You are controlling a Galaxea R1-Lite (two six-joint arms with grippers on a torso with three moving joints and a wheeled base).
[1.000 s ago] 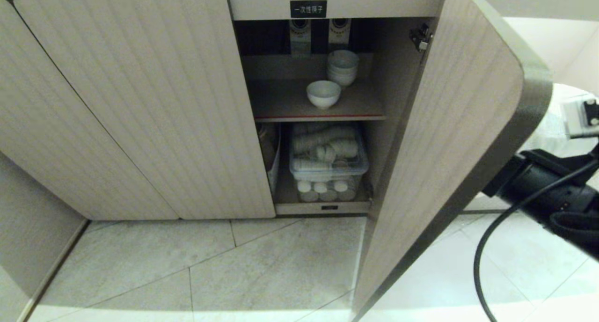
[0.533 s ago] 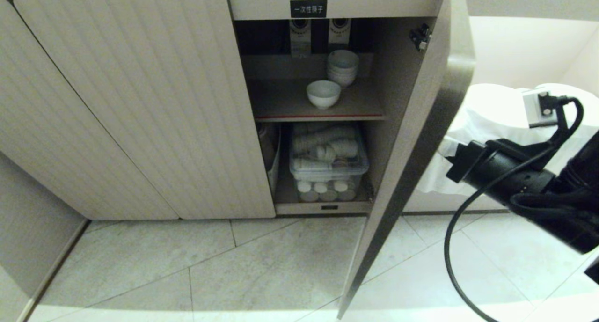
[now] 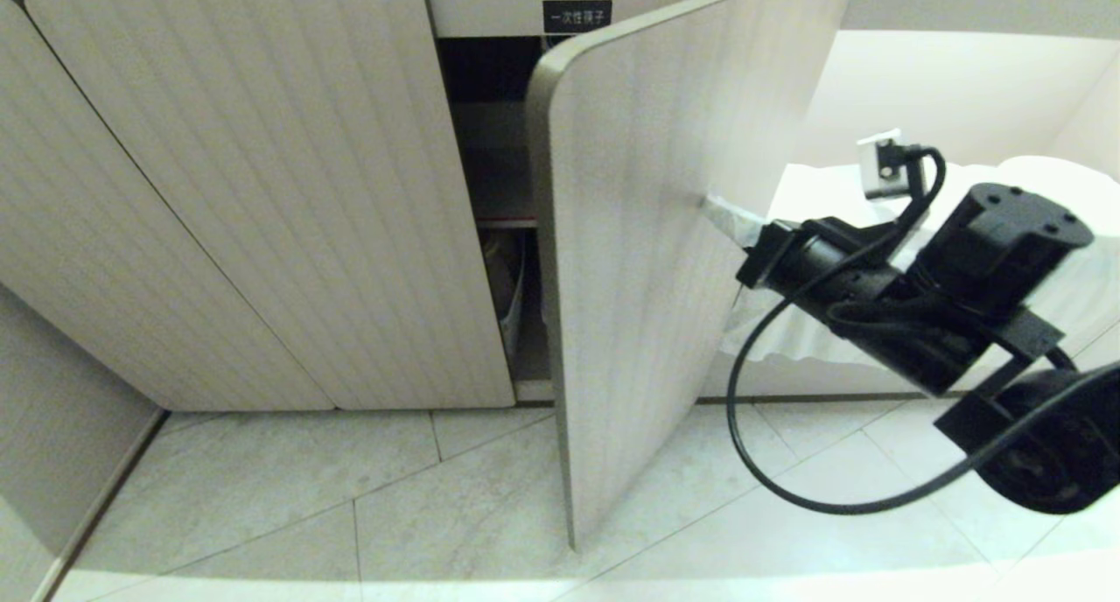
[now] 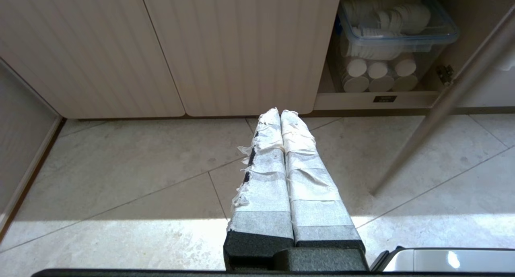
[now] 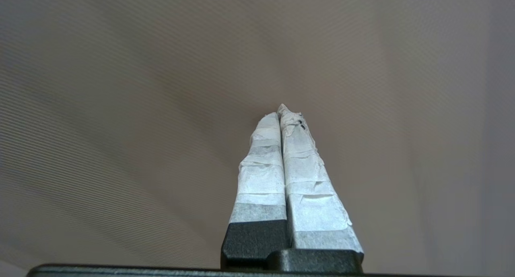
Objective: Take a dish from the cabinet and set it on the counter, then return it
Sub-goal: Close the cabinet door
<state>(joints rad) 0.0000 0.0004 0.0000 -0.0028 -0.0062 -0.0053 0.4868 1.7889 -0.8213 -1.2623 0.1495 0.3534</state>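
Against the half-closed cabinet door (image 3: 639,261), right tool (image 3: 710,204) pressed together, clear bin (image 4: 396,35) holding white cups.

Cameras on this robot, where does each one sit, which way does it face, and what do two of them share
Head view: high, looking down at the cabinet door; right gripper against it.
Left wrist view: behind the shut left gripper, facing floor and cabinet base.
Right wrist view: behind the shut fingers, facing the door's fluting.
Shared: head and right wrist see that door.

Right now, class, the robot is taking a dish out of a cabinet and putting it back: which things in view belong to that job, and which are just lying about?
Job:
- cabinet
- cabinet door, half shut
- right gripper, shut, tips at the door's face

Lying about:
- clear storage box of white cups
- black label
- left gripper, parked above the floor tiles
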